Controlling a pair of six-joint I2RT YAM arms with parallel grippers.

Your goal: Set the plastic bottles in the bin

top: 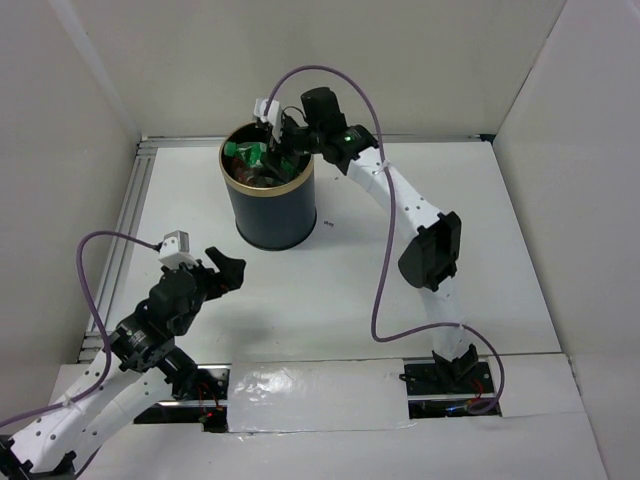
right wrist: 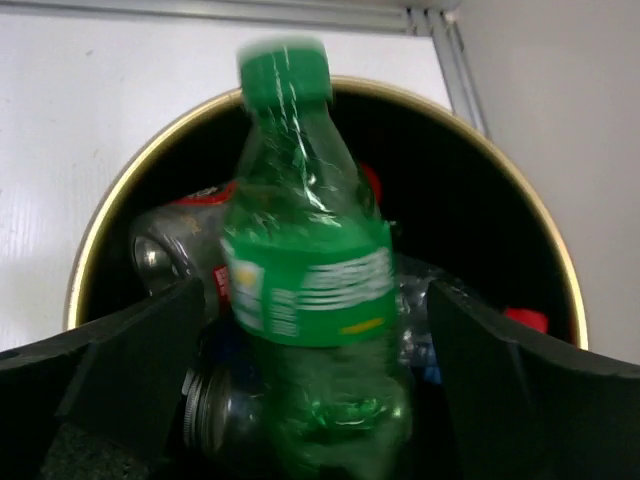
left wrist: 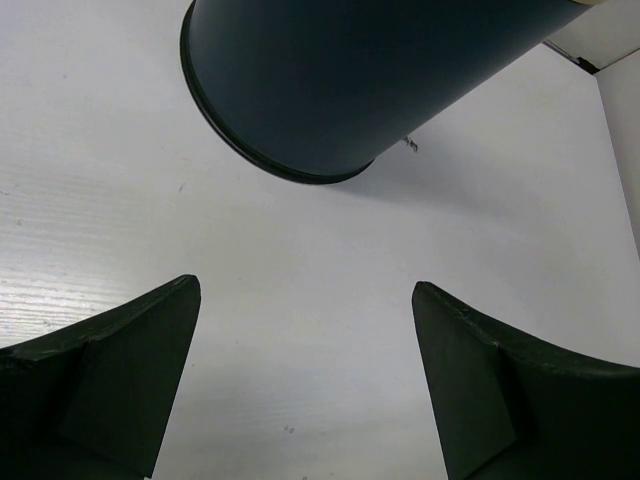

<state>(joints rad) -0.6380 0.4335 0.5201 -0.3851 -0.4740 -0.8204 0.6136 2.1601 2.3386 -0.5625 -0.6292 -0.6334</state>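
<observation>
The bin (top: 268, 215) is a dark cylinder with a gold rim, standing at the back middle of the table. My right gripper (top: 273, 150) hangs over its mouth. In the right wrist view a green plastic bottle (right wrist: 305, 280) stands cap up between the fingers of the right gripper (right wrist: 315, 288), blurred. Gaps show on both sides of it, so the jaws are open. Below it, inside the bin (right wrist: 120, 190), lie several more bottles, clear ones with red labels (right wrist: 200, 200). My left gripper (top: 225, 268) is open and empty, well above the table in front of the bin (left wrist: 380, 80).
White walls close in the table on the left, back and right. A metal rail (top: 125, 215) runs along the left edge. The right arm's purple cable (top: 385, 270) loops over the table right of the bin.
</observation>
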